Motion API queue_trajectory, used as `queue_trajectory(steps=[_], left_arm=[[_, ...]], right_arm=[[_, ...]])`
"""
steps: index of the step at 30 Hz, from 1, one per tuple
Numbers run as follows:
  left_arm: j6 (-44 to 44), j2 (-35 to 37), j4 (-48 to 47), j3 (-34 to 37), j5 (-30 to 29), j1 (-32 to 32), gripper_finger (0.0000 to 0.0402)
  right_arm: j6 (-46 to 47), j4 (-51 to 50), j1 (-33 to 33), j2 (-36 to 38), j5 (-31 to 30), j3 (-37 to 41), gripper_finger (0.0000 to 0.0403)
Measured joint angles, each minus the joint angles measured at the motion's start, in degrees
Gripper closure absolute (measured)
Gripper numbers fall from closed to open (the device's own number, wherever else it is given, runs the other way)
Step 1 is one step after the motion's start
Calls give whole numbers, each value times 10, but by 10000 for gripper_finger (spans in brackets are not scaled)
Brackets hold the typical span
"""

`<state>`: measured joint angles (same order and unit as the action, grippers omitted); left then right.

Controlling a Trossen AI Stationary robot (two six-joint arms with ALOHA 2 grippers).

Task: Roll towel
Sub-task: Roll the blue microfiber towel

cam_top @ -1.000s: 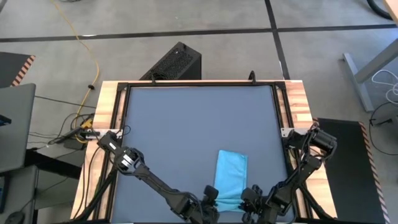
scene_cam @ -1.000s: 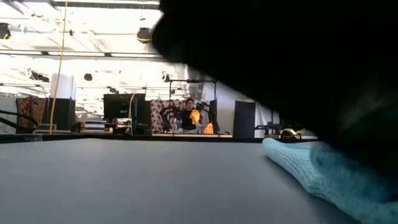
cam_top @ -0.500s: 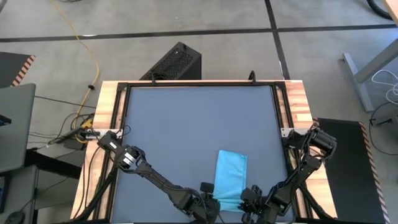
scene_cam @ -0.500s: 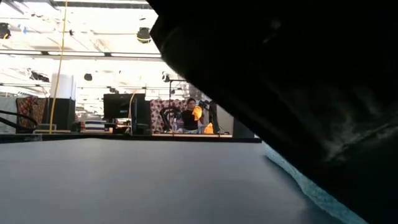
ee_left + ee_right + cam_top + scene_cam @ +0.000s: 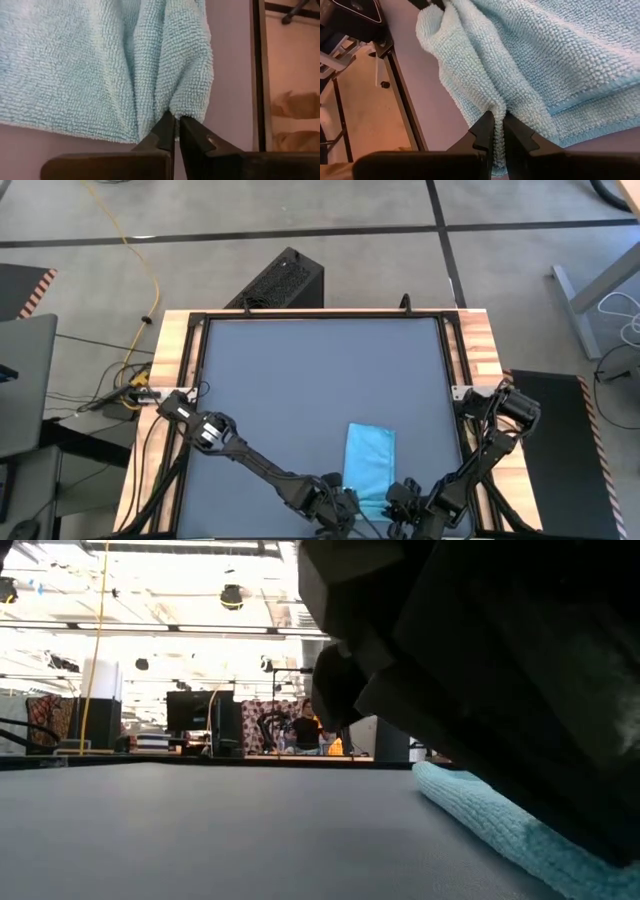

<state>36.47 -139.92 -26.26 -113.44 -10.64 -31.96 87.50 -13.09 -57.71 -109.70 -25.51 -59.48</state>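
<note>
Both hands sit at the near edge of the surface (image 5: 250, 380), each pinching the near end of the towel (image 5: 370, 465). Left hand (image 5: 345, 508) is closed tight on a bunched fold at the towel's near left corner; in the left wrist view the left hand's fingertips (image 5: 167, 131) meet on a ridge of cloth, with the rest of the towel spread flat ahead of them. Right hand (image 5: 400, 502) is also clamped, nearly closed, on a fold at the near right corner; in the right wrist view its fingertips (image 5: 486, 129) squeeze a raised pleat of terry cloth. The two hands are close together, the left just beside the right, with the towel's near edge between them.

Towel is sky blue, folded into a narrow strip, lying flat on the surface and running away from both hands toward the middle. Its far end is free, not touched by either hand. In the low view the towel (image 5: 470, 810) rests on the surface under a dark arm that fills the upper right.

Beyond the surface, a person (image 5: 305, 728) is in the room, well away from both hands.
</note>
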Motion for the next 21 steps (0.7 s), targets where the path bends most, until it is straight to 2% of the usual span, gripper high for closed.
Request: queue_trajectory(steps=[6,9,18,21], left_arm=[[20,0,2,0,17,0,400],[24,0,3,0,32,1,400],[35,0,8,-1,79,19,401],[40,0,26,0,99,27,401]], right_arm=[[12,-77,-7,33,-3,1,341],[7,-112,-14,51,-5,2,327],[-5,-126,-28,61,-9,2,214],[-5,-168,-39,61,-43,-14,187]])
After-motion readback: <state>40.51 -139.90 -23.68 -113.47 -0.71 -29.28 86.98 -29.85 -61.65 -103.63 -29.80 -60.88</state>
